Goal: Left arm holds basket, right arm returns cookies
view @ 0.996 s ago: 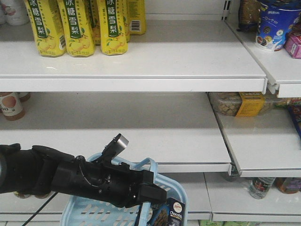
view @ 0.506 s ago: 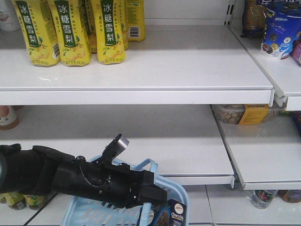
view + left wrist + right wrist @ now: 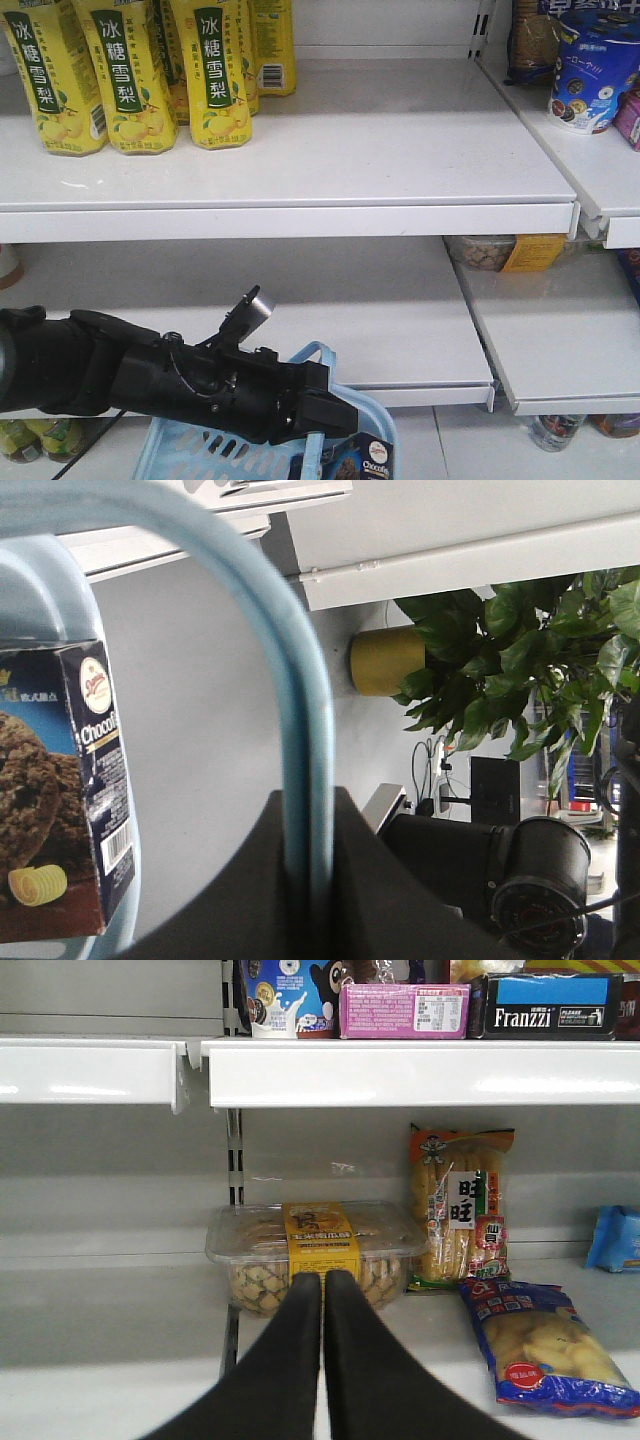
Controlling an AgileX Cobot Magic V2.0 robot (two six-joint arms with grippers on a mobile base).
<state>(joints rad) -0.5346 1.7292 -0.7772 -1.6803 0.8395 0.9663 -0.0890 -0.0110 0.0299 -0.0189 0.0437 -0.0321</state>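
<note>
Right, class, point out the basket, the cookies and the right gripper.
basket [image 3: 303,710]: left wrist view, on its blue loop handle.
cookies [image 3: 60,800]: left wrist view, on the box's front face.
right gripper [image 3: 322,1280]: right wrist view, between its closed fingertips.

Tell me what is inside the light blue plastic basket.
A dark navy cardboard cookie box stands upright at one end of the basket. The thick black left arm covers much of the interior, so anything else there cannot be seen.

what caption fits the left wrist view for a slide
Left gripper shut on the blue basket handle, cookie box upright inside.
</note>
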